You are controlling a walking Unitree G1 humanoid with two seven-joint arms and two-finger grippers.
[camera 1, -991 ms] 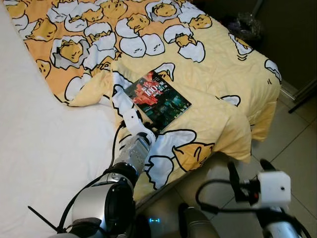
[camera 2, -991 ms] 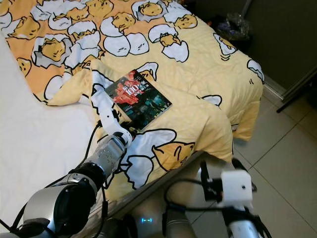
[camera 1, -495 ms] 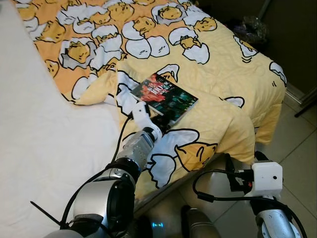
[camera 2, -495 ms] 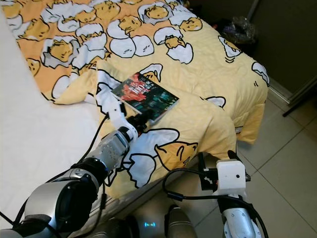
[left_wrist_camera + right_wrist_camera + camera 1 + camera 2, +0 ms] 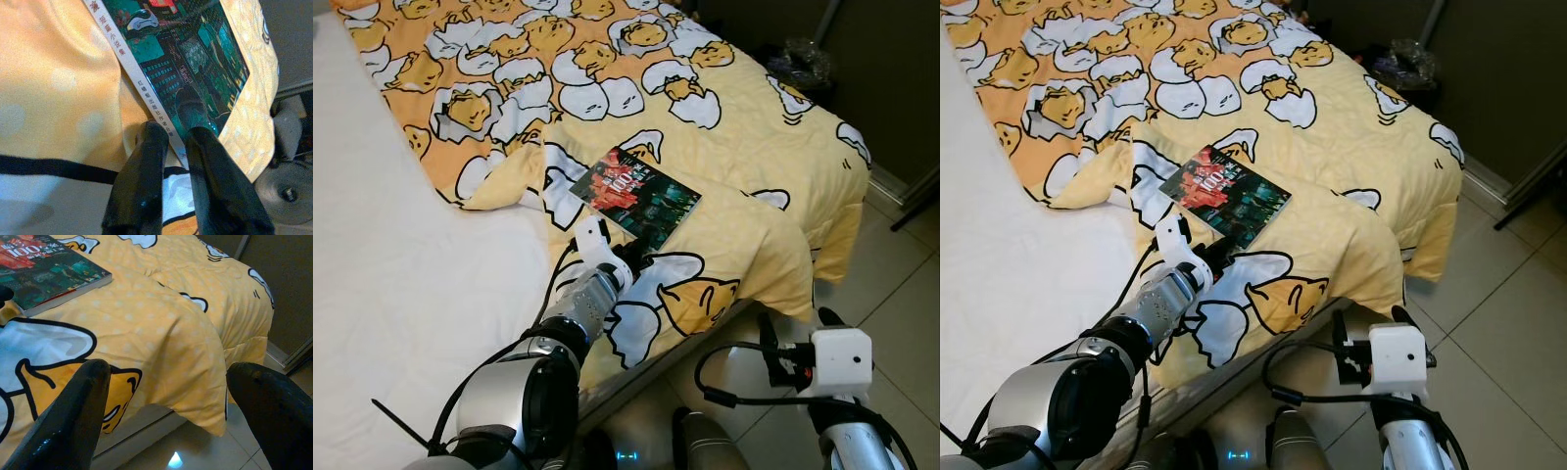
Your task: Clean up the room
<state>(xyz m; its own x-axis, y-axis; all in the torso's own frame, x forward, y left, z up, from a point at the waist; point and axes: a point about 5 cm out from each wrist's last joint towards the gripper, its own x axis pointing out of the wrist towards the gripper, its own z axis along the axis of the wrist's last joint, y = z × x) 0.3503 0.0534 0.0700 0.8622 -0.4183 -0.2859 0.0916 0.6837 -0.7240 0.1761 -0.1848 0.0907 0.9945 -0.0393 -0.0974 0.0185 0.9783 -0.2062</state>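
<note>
A paperback book (image 5: 644,192) with a dark red and teal cover lies flat on the yellow egg-print duvet (image 5: 744,127). My left gripper (image 5: 634,262) reaches across the bed to the book's near corner. In the left wrist view its two fingers (image 5: 146,147) are pinched close together over the white spine edge of the book (image 5: 186,58), one pad on the cover, the other beside the spine. My right gripper (image 5: 168,369) hangs wide open beside the bed's near edge, above the floor, holding nothing.
A bare white sheet (image 5: 401,284) covers the bed's left side. The duvet drapes over the bed's corner (image 5: 832,245) onto pale floor tiles (image 5: 901,284). A dark crumpled bag (image 5: 803,54) sits by the dark wall at the back right.
The camera has shifted a little. My left gripper has drawn back from under the book's side to its near corner and closed there. The right arm stays low beside the bed.
</note>
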